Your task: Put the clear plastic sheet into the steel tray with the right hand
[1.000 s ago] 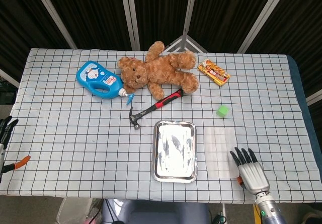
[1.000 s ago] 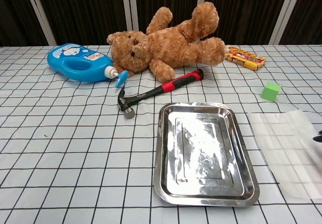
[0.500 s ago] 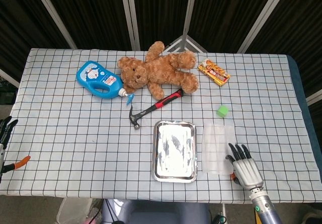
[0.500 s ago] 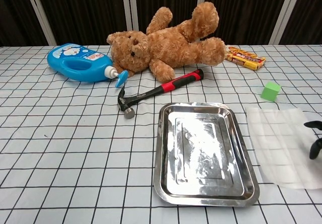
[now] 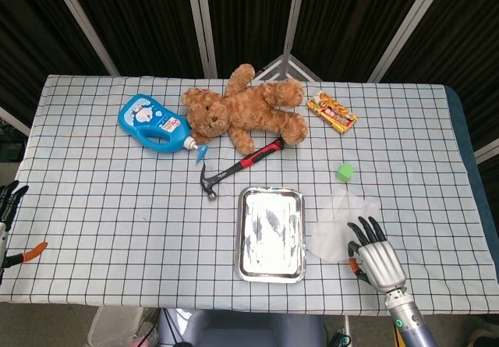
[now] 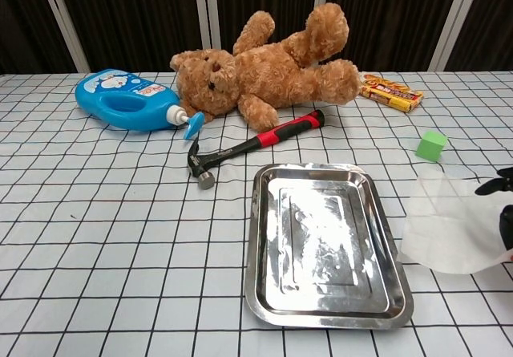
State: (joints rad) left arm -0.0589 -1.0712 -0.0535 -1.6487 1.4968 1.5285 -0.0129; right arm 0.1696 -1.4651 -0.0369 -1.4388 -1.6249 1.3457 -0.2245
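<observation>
Light, floppy and slick, the clear plastic sheet (image 5: 341, 226) at lower right buckles under the right hand (image 5: 376, 257), whose fingers press its near edge beside the steel tray (image 5: 270, 234); pinch that edge.

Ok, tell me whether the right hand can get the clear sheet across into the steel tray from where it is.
Probably yes. The right hand already has its fingers on the crumpled clear plastic sheet, which lies just right of the steel tray. Nothing stands between them, and the tray looks empty.
</observation>
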